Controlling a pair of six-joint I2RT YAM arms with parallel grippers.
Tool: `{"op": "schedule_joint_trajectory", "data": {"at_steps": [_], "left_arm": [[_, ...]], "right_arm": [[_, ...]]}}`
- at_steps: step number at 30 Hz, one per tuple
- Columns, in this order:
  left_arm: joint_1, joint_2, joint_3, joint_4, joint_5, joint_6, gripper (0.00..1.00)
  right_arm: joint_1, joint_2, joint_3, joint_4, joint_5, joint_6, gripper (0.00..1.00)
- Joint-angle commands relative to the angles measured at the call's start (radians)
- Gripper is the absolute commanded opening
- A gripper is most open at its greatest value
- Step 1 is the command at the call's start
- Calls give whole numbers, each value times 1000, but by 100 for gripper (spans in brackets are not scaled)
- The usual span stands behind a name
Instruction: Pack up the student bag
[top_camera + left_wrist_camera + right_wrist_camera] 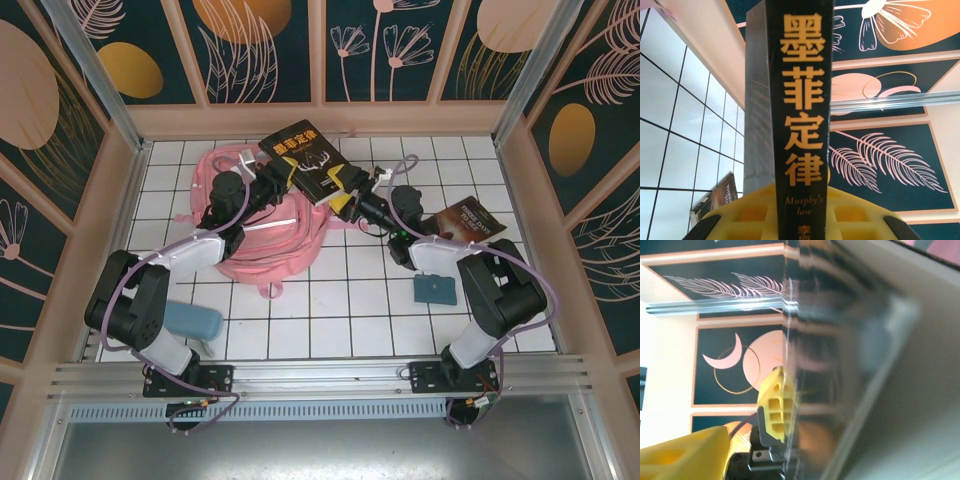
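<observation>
Clamped between the yellow fingers (747, 215) of the left gripper (277, 181), a black book (802, 100) is presented spine-first to the left wrist camera. Orange characters and the words "Murphy's law" are printed down the spine. The jaws are drawn narrow on the middle of the book's spine.

From above, the book is seen held in the air over the far right part of the pink backpack (262, 245). The backpack is laid flat on the white tiled table (350, 300), left of centre, partly covered by the left arm.

The right gripper (350, 205) is positioned at the book's near right corner. Its jaws are set well apart, and one yellow finger (685, 455) is seen clear of the glossy, blurred cover. Whether the other finger touches the book cannot be told.

A second book (472, 220) is laid on the table at the right, with a small teal pouch (436, 290) just nearer the arms. A blue case (190, 320) is laid beside the left arm's base.
</observation>
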Motion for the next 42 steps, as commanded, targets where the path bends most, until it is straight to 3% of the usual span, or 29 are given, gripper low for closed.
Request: {"op": "schedule_joint_trajectory", "data": {"at_steps": [1, 9, 11, 14, 16, 19, 26, 31, 37, 42], "left_arm": [[1, -15, 34, 128, 0, -34, 9], [1, -37, 26, 76, -16, -4, 15], [1, -48, 26, 37, -18, 13, 25], [1, -84, 36, -123, -31, 94, 53], [1, -121, 32, -276, -63, 197, 68], [2, -182, 15, -510, -130, 385, 79], [1, -293, 46, -909, -176, 772, 83], [-38, -283, 166, -1144, -147, 1010, 79], [-170, -184, 287, -1360, -400, 1190, 78], [-215, -73, 343, -1452, -477, 1308, 76]], "right_arm": [[17, 0, 16, 112, 84, 40, 65], [32, -39, -25, 71, 161, 17, 24], [32, -61, -31, 18, 178, -16, 13], [30, -116, -23, -124, 208, -122, 7], [26, -168, -21, -240, 234, -208, 6], [16, -249, -22, -413, 269, -349, 6], [-27, -392, -14, -687, 279, -564, 6], [-31, -438, 6, -804, 278, -632, 7], [-34, -483, -2, -881, 301, -654, 7], [-46, -510, -19, -922, 316, -650, 7]]}}
